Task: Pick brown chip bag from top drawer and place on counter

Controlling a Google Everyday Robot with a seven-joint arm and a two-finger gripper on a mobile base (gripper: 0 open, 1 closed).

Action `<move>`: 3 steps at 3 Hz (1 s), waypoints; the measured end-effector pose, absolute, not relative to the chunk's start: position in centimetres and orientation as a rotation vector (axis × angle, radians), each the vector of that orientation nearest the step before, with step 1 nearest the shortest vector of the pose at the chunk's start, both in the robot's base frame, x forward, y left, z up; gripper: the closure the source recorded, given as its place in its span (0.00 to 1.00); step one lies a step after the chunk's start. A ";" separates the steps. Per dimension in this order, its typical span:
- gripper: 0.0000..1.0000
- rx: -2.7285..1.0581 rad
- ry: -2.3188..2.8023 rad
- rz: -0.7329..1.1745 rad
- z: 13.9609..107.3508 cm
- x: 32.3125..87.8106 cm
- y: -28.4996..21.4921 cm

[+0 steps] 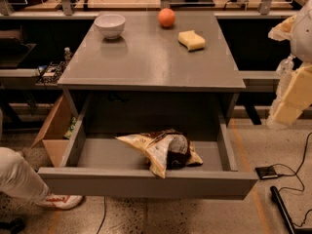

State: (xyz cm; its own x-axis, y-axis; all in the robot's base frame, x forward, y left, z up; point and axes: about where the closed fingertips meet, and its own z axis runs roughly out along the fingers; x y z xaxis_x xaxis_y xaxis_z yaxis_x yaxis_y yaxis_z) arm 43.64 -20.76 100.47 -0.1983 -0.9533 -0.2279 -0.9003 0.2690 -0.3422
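Observation:
The brown chip bag point(163, 151) lies crumpled in the top drawer point(146, 182), which is pulled wide open below the counter point(146, 57). The bag is tan-yellow with a dark brown part and rests near the drawer's middle, against the front panel. My gripper point(292, 89) shows as pale yellow-white parts at the right edge of the view. It is beside the table's right side, well above and to the right of the bag, and holds nothing that I can see.
On the counter stand a white bowl point(109, 25), an orange point(166, 17) and a yellow sponge point(191, 40). A person's leg and shoe point(29, 182) are at the lower left. A cardboard box point(56, 130) sits left of the drawer. Cables and a small black device point(267, 172) lie on the floor at right.

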 end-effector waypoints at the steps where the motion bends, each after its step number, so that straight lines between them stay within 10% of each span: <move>1: 0.00 -1.680 2.156 -0.186 100.5 43.6 -20.8; 3: 0.00 -1.852 2.097 -0.086 95.1 45.3 -16.2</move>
State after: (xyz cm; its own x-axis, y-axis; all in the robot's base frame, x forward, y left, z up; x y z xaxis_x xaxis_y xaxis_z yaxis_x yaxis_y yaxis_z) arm 45.26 -16.23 95.06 -0.0922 -0.9729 -0.2123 -0.9522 0.1484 -0.2669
